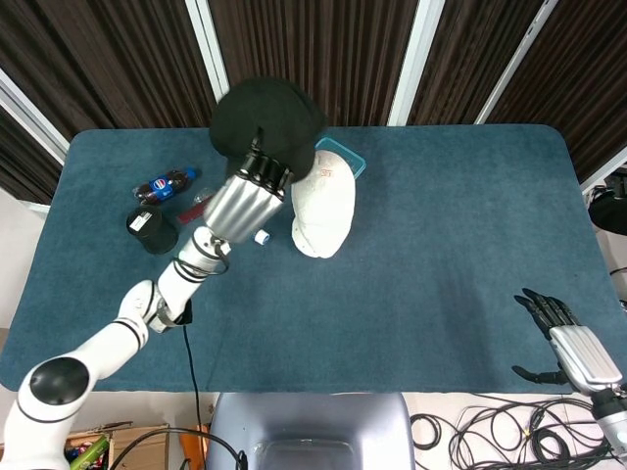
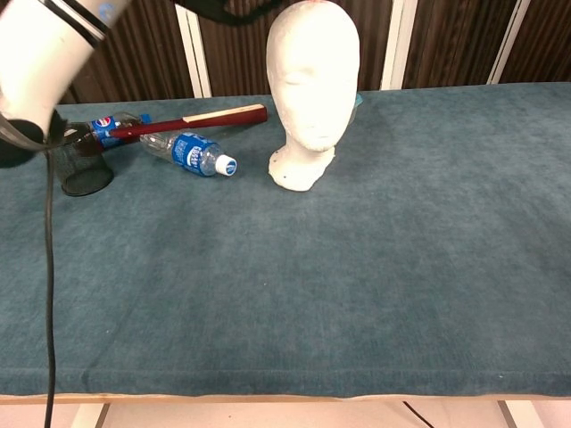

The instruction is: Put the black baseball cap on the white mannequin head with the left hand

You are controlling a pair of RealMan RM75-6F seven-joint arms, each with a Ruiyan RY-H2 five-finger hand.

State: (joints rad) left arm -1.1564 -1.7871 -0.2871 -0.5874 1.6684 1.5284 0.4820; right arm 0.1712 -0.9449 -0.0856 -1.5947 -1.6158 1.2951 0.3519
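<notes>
My left hand (image 1: 247,194) holds the black baseball cap (image 1: 266,123) up in the air, just left of and above the white mannequin head (image 1: 323,203). In the chest view only the cap's lower edge (image 2: 227,10) shows at the top, close to the upright mannequin head (image 2: 313,80), with my left forearm (image 2: 40,53) at the upper left. The cap's edge overlaps the top of the head in the head view; contact cannot be told. My right hand (image 1: 573,348) hangs open off the table's near right corner, holding nothing.
A blue-labelled water bottle (image 2: 189,152) lies left of the mannequin head. A dark mesh cup (image 2: 78,165), a Pepsi bottle (image 1: 162,184) and a red-handled stick (image 2: 201,119) lie at the far left. A teal tray (image 1: 343,155) sits behind the head. The blue table cloth (image 2: 375,267) covers the table.
</notes>
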